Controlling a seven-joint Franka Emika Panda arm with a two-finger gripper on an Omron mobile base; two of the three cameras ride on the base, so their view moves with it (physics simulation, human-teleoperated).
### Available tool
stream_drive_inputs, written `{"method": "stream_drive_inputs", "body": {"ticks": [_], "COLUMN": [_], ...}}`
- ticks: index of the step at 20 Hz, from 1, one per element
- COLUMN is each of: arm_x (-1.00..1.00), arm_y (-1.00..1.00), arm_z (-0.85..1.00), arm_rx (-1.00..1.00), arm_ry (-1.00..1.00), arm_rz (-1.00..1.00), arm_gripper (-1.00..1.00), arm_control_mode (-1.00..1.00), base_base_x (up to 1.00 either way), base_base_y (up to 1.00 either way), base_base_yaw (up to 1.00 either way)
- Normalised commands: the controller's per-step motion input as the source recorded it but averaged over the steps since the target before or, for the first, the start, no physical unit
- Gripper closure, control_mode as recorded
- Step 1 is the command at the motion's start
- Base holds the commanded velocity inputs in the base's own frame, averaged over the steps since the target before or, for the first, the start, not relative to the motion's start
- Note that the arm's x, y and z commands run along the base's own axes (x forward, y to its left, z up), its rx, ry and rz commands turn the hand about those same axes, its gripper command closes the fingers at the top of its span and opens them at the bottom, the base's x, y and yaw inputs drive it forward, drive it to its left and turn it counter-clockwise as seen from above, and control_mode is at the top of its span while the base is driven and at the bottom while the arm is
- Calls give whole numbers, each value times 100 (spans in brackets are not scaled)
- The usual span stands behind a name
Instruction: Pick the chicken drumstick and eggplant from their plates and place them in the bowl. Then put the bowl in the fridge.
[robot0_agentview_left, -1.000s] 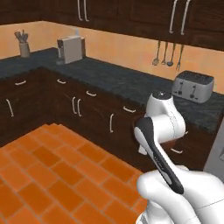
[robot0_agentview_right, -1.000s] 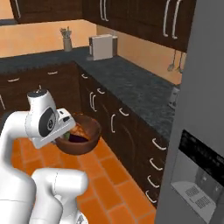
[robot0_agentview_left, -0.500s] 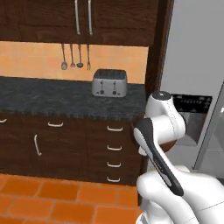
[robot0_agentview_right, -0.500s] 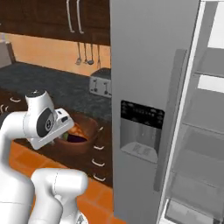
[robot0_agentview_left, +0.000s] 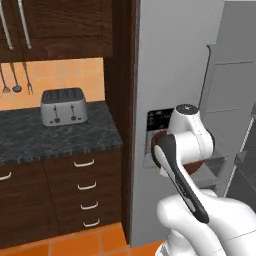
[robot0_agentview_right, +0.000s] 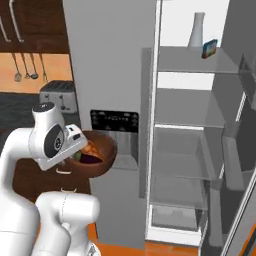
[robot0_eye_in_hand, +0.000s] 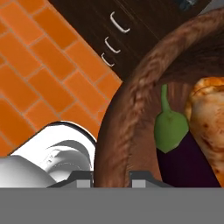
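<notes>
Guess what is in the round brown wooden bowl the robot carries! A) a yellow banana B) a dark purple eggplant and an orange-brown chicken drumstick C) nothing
B: the round brown wooden bowl holds the dark purple eggplant beside the orange-brown chicken drumstick.

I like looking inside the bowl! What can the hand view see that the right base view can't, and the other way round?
The hand view alone shows the eggplant's green cap up close. The right base view alone shows the open fridge with its pale shelves, a vase on the top one, and the toaster. Both show the brown bowl, held at its rim, with the eggplant and drumstick lying inside.
</notes>
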Motion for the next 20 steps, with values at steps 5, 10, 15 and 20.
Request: {"method": "stream_drive_inputs", "body": {"ticks": [5,10,15,20], "arm_x": [0,0,0,20], "arm_y": [0,0,0,0], "arm_z": [0,0,0,2], "arm_rx": [0,0,0,0], "arm_ry": [0,0,0,-8], "arm_rz": [0,0,0,0], "arm_gripper": [100,100,100,100], "arm_control_mode": [100,100,100,-100], "base_base_x": [44,27,1,14], "base_base_y": [-73,-96,11,13], "base_base_yaw": [-15,0,-1,0]}}
